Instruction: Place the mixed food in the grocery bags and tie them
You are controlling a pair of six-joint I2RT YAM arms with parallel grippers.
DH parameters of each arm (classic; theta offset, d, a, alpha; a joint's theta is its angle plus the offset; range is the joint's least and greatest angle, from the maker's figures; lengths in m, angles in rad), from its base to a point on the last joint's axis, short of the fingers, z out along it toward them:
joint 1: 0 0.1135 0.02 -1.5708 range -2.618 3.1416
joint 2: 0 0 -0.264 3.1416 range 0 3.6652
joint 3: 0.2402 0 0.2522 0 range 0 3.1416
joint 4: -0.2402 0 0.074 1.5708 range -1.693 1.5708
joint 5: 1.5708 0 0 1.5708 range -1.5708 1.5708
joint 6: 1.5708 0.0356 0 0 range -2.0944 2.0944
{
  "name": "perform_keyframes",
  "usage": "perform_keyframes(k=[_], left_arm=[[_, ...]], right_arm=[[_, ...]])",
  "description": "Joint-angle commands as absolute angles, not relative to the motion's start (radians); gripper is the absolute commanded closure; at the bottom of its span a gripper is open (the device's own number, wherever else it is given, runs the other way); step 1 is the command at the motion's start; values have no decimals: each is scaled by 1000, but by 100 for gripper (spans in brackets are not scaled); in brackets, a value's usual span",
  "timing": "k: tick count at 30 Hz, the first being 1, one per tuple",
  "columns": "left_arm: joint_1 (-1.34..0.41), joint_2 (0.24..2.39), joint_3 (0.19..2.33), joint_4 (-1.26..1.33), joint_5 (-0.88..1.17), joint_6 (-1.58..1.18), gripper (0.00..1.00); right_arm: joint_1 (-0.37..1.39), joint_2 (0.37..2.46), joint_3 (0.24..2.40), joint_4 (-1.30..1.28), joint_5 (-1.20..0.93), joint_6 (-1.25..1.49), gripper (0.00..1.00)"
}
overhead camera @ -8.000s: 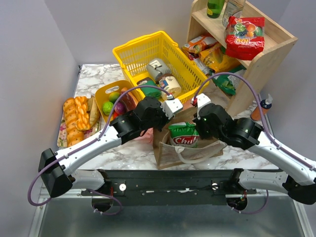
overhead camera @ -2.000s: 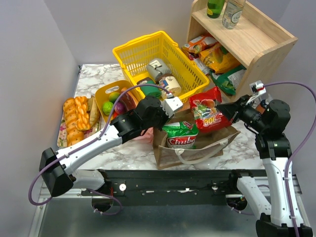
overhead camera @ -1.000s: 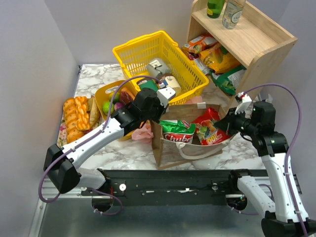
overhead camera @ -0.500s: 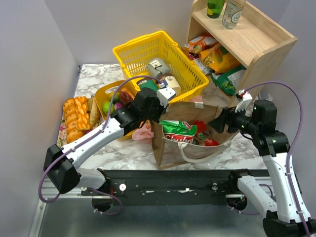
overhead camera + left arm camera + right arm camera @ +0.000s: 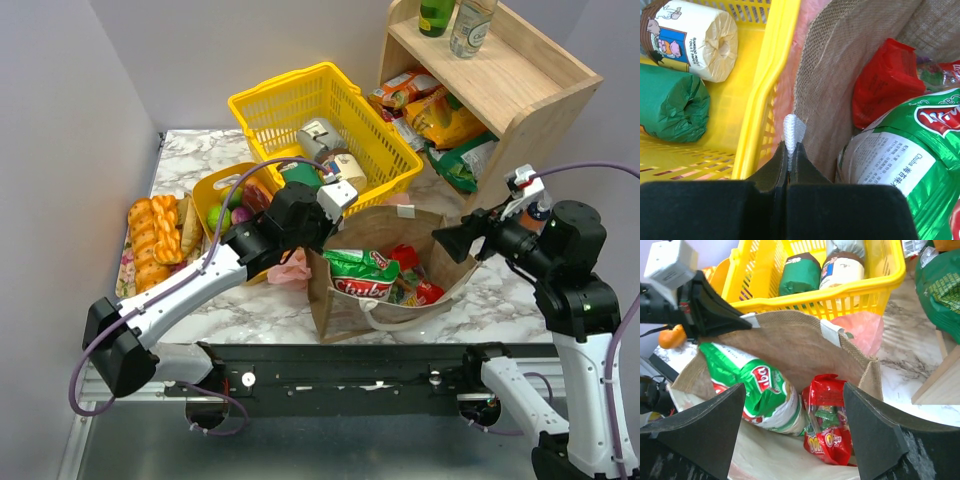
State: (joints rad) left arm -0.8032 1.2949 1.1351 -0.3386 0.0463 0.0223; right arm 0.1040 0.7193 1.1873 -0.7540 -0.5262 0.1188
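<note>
Toy fruit (image 5: 218, 215): unbagged, in tub (image 5: 205, 190), left.
Pink bag (image 5: 290, 268): crumpled, seemingly unfilled.
Left gripper (image 5: 789, 150): pinching white handle (image 5: 793, 127).
Brown bag (image 5: 340, 305): holding crisp packet (image 5: 362, 275), untied.
Right gripper (image 5: 452, 240): spread wide, empty, beside bag's right rim.

I see the brown bag (image 5: 345, 310) standing open, one white handle (image 5: 395, 312) drooping in front. The green-and-white crisp packet (image 5: 362, 274) and a red snack packet (image 5: 418, 290) lie inside. The crumpled pink bag (image 5: 291, 268) sits just left.
</note>
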Motion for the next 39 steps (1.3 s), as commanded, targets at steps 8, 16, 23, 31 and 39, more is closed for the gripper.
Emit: perform_keyframes(k=[8, 16, 23, 31, 39], left_arm=[[-834, 1233, 1108, -288, 91, 18, 100], [-833, 1223, 1101, -278, 100, 20, 99], [-848, 1261, 1109, -285, 136, 23, 100], [-977, 1353, 1198, -272, 169, -44, 100], [-1080, 1600, 1408, -245, 149, -94, 100]], right_arm=[[107, 787, 1082, -738, -293, 83, 13], [107, 819, 1005, -673, -239, 94, 17], [107, 842, 953, -637, -138, 136, 64], [107, 762, 965, -563, 303, 143, 99], [94, 856, 1009, -563, 636, 72, 99]])
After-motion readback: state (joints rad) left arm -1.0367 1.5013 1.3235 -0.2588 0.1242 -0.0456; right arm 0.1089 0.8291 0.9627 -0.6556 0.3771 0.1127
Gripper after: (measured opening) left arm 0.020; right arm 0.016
